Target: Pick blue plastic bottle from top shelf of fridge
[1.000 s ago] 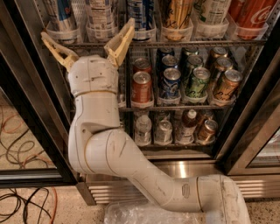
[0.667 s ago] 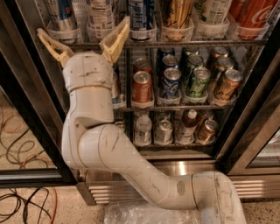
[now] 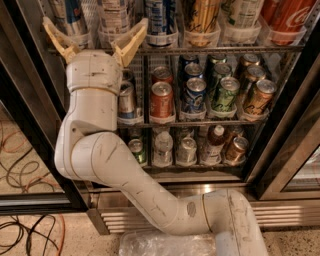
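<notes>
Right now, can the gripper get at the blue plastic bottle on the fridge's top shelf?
Probably yes. The gripper is open right in front of the top shelf, with nothing between it and the blue plastic bottle. Its spread also spans the neighbouring bottle, so it likely needs centring first.

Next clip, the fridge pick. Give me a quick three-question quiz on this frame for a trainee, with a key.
The tool is up at the left of the top shelf.
1. True or false: the tool is shut on the blue bottle.
2. The red cola bottle stands at the shelf's: A) left end B) middle C) right end.
3. Fill in: the tool's fingers point ___.
Key: 1 false, the tool is open and holds nothing; 2 C; 3 up.
</notes>
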